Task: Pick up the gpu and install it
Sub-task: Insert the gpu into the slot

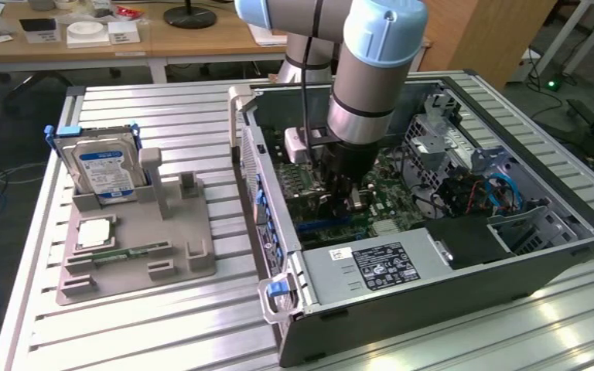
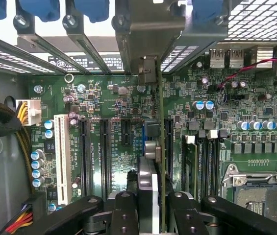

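Observation:
My gripper (image 2: 151, 203) is shut on the gpu (image 2: 149, 183), a thin card seen edge-on between the two black fingers (image 2: 123, 208). The card stands upright over the green motherboard (image 2: 104, 103), in line with the long black expansion slots (image 2: 85, 152). Its far end reaches the metal bracket (image 2: 148, 68) at the case's rear wall. Whether it sits in a slot or hovers just above one I cannot tell. In the exterior view the arm reaches straight down into the open computer case (image 1: 421, 301), with the gripper (image 1: 342, 189) low over the board.
A grey fixture (image 1: 137, 267) on the slatted table, at the exterior view's left, holds a silver hard drive (image 1: 106, 170), a square chip (image 1: 96, 232) and a narrow green memory stick (image 1: 124, 253). Inside the case are a power supply (image 1: 380, 267), blue cables (image 1: 498, 189) and the empty processor socket (image 2: 256, 188).

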Robot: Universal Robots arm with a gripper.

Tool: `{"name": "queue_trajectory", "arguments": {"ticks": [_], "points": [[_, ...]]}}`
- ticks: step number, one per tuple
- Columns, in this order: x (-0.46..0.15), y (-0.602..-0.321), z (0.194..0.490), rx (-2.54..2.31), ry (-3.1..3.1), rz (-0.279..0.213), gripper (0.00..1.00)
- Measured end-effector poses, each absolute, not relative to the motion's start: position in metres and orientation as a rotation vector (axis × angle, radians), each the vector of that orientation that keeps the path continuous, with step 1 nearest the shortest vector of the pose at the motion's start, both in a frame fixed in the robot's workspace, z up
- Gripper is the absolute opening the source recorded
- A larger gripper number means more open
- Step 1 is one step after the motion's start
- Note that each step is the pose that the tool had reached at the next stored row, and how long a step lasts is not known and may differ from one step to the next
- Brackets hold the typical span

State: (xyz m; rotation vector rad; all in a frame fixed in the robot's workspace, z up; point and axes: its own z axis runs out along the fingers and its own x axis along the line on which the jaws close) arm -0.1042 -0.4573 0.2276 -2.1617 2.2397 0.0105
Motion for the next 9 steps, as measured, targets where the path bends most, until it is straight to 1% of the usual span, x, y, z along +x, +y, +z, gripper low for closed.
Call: {"name": "queue_trajectory", "arguments": {"ticks": [9], "points": [[-0.1037, -0.4594, 0.2276, -2.145, 2.256, 0.01, 0.28]]}}
